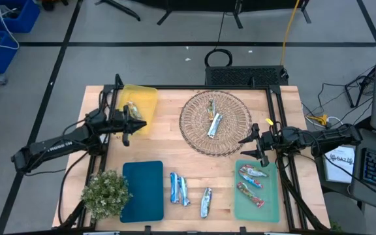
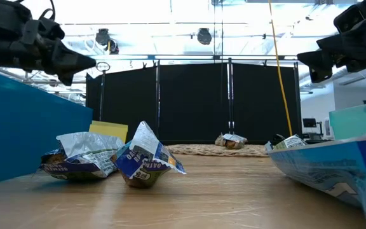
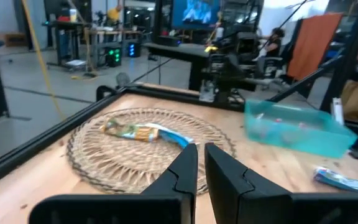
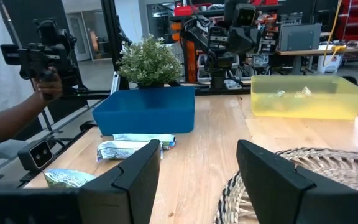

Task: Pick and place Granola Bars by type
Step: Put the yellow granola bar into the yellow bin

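Note:
One granola bar (image 1: 214, 124) in blue and silver foil lies in the round wicker basket (image 1: 194, 134) and shows again in the left wrist view (image 3: 143, 132). Another bar (image 1: 132, 109) lies in the yellow tray (image 1: 145, 96). Three bars with red (image 1: 252, 173) lie in the green tray (image 1: 271, 203). Loose blue bars (image 1: 179, 188) (image 1: 205, 202) rest on the wood near the front edge. My left gripper (image 1: 140, 125) (image 3: 201, 165) hovers shut and empty beside the yellow tray. My right gripper (image 1: 248, 141) (image 4: 197, 168) hovers open between basket and green tray.
A teal tray (image 1: 142, 190) sits at the near left with a small potted plant (image 1: 106, 193) beside it. A black frame (image 1: 194, 87) rims the table. In the right wrist view a person's hand (image 4: 47, 86) holds a device beyond the table.

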